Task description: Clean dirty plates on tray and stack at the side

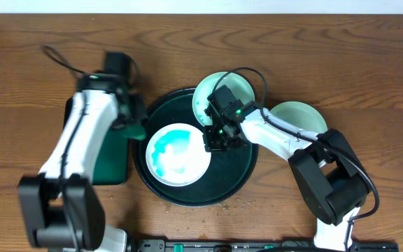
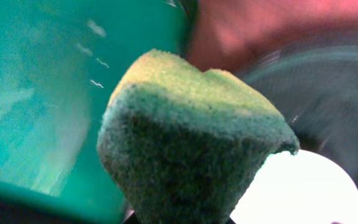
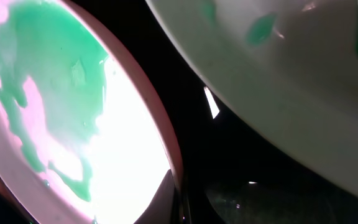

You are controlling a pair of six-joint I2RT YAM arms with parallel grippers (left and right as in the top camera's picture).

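Observation:
The black tray point(image 1: 235, 166) sits at the table's middle. A white plate with teal smears point(image 1: 178, 155) lies in its left half. A pale-mint plate point(image 1: 224, 89) rests on the tray's far rim. A third pale plate point(image 1: 298, 117) lies on the table to the right. My left gripper point(image 1: 136, 119) is shut on a green and yellow sponge point(image 2: 185, 137) over the tray's left rim. My right gripper point(image 1: 214, 138) is shut on the smeared plate's right rim point(image 3: 55, 93), with one finger lying on the plate point(image 3: 173, 199). The pale-mint plate point(image 3: 291, 81) looms just above it.
A smaller rectangular dark green tray point(image 1: 110, 162) lies left of the black tray, under my left arm, and fills the left of the left wrist view point(image 2: 42, 93). Crumbs lie on the wood at the black tray's near edge.

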